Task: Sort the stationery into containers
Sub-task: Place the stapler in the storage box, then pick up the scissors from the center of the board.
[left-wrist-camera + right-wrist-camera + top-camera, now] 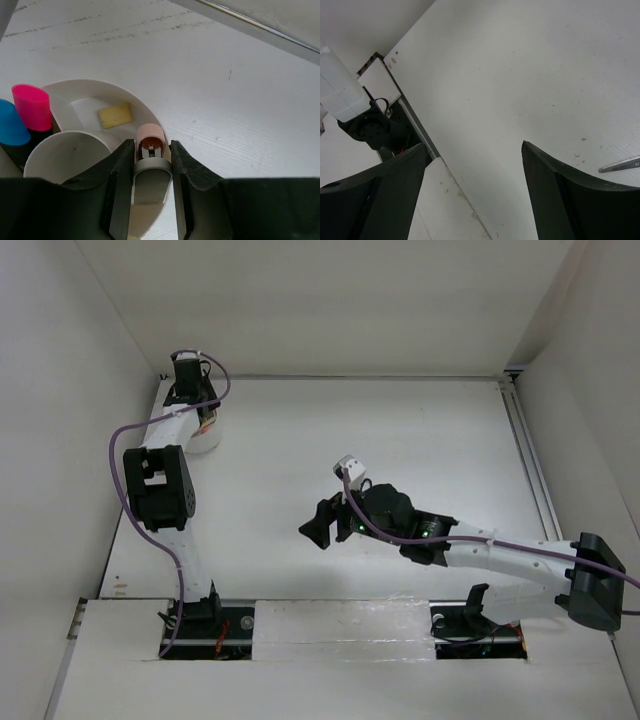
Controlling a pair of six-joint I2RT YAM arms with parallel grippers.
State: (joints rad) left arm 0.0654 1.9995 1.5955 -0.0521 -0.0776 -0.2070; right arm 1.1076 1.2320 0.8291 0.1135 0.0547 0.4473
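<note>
Top view: the left gripper [203, 420] hangs over the cup [210, 443] in the far-left corner of the table [400, 440]; the right gripper [320, 525] hovers mid-table, well apart from the cup. Left wrist: narrowly parted fingers [120, 170] pinch the pink pen [150, 137] at the cup's rim; the eraser [115, 115] lies in the compartment just beyond; the pink marker [32, 107] and blue marker [11, 124] stand in the cup at left. Right wrist: jaws spread wide over the table, holding nothing.

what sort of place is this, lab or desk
Probably a robot lab cell: a white table boxed in by plain white panels, left arm and right arm bolted at its near edge.
</note>
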